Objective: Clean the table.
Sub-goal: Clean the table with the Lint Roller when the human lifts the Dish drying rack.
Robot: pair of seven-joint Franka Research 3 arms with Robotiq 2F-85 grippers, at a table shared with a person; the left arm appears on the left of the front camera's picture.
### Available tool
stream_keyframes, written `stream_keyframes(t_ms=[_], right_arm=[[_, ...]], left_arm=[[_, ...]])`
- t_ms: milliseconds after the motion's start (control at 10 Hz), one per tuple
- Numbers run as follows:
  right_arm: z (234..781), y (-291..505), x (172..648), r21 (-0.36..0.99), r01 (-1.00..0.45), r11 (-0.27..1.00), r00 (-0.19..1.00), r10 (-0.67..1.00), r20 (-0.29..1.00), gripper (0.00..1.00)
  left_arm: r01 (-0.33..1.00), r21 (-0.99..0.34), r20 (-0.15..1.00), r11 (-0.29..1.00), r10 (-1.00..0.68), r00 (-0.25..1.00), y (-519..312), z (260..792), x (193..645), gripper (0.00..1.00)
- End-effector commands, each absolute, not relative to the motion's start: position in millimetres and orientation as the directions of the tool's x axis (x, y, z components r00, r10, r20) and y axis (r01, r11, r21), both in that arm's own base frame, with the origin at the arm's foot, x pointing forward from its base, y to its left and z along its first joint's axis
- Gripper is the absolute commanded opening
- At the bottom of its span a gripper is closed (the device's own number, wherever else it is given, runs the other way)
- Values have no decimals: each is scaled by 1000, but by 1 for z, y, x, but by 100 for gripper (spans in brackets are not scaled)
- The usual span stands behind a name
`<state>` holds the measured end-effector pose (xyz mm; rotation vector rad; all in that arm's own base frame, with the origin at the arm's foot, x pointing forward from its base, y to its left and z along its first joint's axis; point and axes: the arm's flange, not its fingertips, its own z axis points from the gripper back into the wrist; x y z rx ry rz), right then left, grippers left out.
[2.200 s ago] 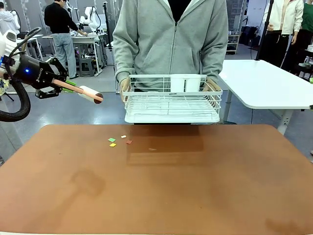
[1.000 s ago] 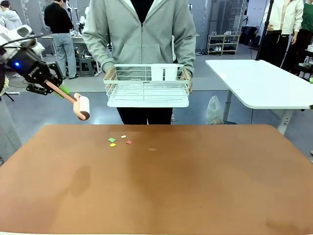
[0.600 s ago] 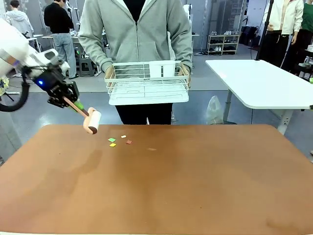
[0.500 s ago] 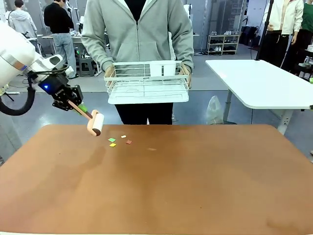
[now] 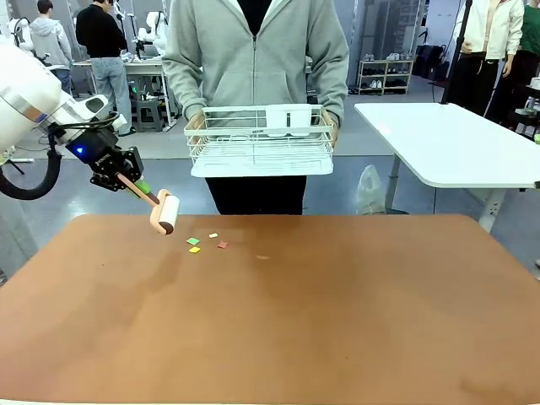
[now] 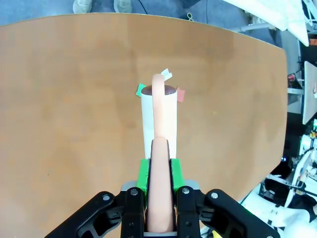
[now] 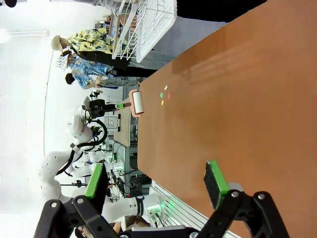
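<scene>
My left gripper (image 5: 133,185) is shut on the pink handle of a lint roller (image 5: 164,213). The roller's white drum hangs low over the far left part of the reddish-brown table (image 5: 278,321), just left of several small coloured paper scraps (image 5: 195,245). In the left wrist view the green pads (image 6: 144,173) clamp the handle (image 6: 159,198), and the drum (image 6: 159,116) covers part of the scraps (image 6: 180,94). My right gripper (image 7: 155,181) stands open above the table (image 7: 228,99), with nothing between its fingers.
A person in a grey hoodie stands at the far edge holding a white wire rack (image 5: 261,143) in the air with both hands. A white-topped table (image 5: 456,139) stands at the back right. Other people and workbenches are farther back.
Over the last second my left gripper carried the roller down and to the right, close to the scraps. The person shifted the rack to the left.
</scene>
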<state>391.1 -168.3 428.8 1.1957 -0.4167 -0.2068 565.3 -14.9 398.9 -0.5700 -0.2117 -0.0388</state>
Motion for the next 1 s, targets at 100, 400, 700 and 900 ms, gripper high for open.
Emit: stream_keyframes(t_ms=[100, 400, 700, 900], right_arm=[[431, -168, 390, 933, -71, 353, 905, -371, 209, 100], [431, -168, 390, 933, -71, 353, 905, -371, 209, 100], [431, -168, 390, 933, -71, 353, 905, -371, 209, 100], [431, -168, 390, 933, -71, 353, 905, -371, 209, 100]], left_arm=[[74, -578, 174, 813, 34, 984, -4, 379, 595, 21], [70, -581, 139, 811, 14, 990, -3, 345, 616, 21], [38, -582, 70, 812, 3, 998, -6, 321, 630, 21], [25, -571, 26, 820, -12, 1000, -9, 307, 637, 21]])
